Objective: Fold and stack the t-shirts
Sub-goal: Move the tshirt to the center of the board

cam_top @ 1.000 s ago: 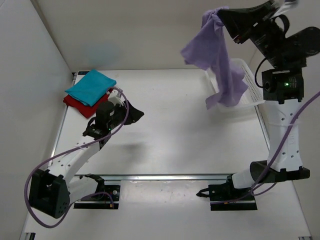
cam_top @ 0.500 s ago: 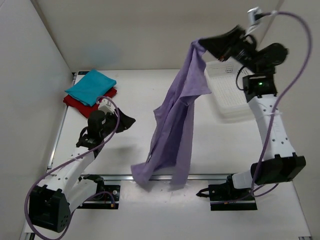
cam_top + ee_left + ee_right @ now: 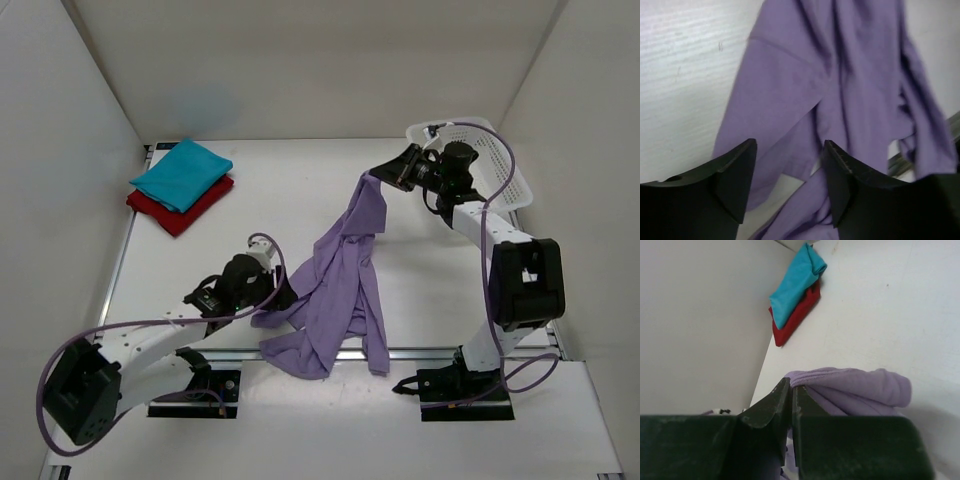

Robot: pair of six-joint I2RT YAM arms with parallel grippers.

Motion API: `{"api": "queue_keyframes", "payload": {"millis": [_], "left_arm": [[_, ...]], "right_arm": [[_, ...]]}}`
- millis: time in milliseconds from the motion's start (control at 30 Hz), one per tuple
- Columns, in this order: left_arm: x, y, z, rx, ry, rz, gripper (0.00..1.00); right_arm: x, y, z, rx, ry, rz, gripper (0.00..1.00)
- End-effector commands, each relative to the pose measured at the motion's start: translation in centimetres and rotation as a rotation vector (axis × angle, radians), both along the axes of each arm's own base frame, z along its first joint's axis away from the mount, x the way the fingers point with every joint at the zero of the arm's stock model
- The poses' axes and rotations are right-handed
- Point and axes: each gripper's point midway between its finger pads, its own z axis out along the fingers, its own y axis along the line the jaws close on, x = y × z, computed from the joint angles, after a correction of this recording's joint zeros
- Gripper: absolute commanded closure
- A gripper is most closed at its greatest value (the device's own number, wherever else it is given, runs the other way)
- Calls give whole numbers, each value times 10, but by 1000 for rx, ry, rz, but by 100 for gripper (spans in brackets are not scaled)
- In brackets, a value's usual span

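As the right hand (image 3: 372, 178), clamped on the lavender shirt (image 3: 335, 290), has lowered, the left hand (image 3: 790, 145) gapes

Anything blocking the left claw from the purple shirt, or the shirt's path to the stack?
Nothing visible. The left claw is open directly over the purple shirt, which the right claw pinches at one end. Between it and the teal shirt lying on the red shirt only bare table shows.
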Motion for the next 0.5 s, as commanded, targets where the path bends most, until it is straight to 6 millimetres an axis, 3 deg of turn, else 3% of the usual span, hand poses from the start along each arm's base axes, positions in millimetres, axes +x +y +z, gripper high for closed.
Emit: {"api": "queue_keyframes", "payload": {"millis": [0,100,300,333,367,433,467], "left_arm": [[-6,4,-24,90,11,-13,31],[1,10,-29,151,-5,34,35],[18,36,-9,57,-79,191,32],[19,47,-10,72,-77,223,31],[20,48,-6,53,-87,231,32],[28,59,-4,25,-57,252,34],[30,63,-1,14,-50,252,34]], "right_arm": [[5,-10,65,-23,-245,-52,100],[-3,-15,69,-23,-265,-61,100],[-13,-28,49,-11,-228,-77,100],[-7,-33,37,-23,-186,-106,100],[-2,-31,42,-33,-194,-113,100],[25,-29,20,-79,-98,-126,100],[38,-24,39,-111,-104,-113,100]]}}
